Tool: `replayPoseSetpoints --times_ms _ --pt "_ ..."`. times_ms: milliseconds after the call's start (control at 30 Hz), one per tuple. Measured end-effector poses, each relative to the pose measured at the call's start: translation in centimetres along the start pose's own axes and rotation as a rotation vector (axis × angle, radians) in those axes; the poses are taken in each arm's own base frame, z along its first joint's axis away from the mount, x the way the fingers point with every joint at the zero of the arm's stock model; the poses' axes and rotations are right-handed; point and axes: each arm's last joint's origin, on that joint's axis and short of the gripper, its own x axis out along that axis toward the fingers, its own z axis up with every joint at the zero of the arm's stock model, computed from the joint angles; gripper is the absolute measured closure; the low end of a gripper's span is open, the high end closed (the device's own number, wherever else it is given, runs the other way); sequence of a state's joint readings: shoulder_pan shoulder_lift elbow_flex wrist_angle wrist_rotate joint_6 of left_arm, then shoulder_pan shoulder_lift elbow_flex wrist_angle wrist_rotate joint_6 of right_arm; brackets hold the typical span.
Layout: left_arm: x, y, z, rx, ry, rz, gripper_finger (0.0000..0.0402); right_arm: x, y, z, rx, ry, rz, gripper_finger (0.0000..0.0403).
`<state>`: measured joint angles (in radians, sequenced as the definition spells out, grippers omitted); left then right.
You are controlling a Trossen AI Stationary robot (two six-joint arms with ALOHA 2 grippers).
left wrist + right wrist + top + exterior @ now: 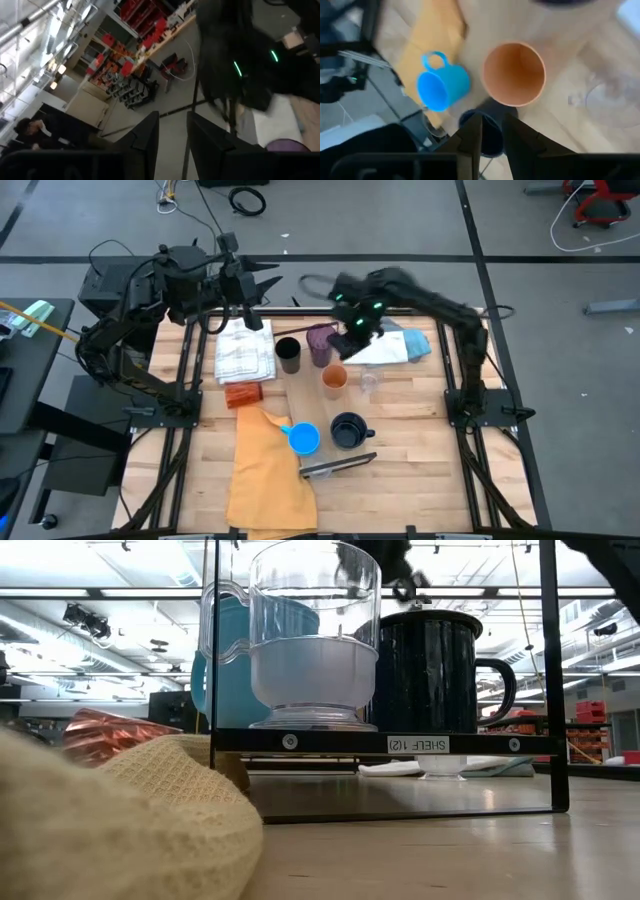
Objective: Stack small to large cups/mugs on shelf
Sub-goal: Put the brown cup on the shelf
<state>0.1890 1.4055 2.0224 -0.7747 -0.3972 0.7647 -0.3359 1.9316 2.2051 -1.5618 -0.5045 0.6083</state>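
One black cup [288, 355], one translucent purple tumbler [320, 343], one matte peach cup [334, 378], one clear plastic cup [370, 384], one bright blue mug [303, 438] and one glossy dark navy mug [347, 429] stand on the pale wooden shelf [300, 405]. The left gripper [262, 284], fingers narrowly parted, holds nothing. The right gripper [491, 131] hangs over the peach cup, fingers slightly apart and empty.
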Motion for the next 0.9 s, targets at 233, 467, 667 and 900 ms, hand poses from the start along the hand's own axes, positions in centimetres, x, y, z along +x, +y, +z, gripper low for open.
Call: replayPoseSetpoints --times_ms 233,467,667,900 --pt "-0.5 -1.4 -0.5 -0.328 -0.054 -0.333 0.0294 -10.2 0.2 -7.0 -0.16 -0.427 -0.095 0.0325" --pt "1.2 -3.5 -0.5 -0.543 0.064 -0.474 0.0292 -18.0 -2.3 -16.7 -0.177 -0.821 -0.162 0.0325" --pt "3.4 -6.4 -3.9 -0.735 0.6 -0.405 0.0246 -20.8 -4.1 -22.0 -0.233 -0.971 -0.16 0.0325" --pt "3.2 -6.9 -7.1 -0.989 0.966 -0.344 0.0141 -21.7 -4.9 -23.8 -0.358 -1.022 -0.244 0.0327"
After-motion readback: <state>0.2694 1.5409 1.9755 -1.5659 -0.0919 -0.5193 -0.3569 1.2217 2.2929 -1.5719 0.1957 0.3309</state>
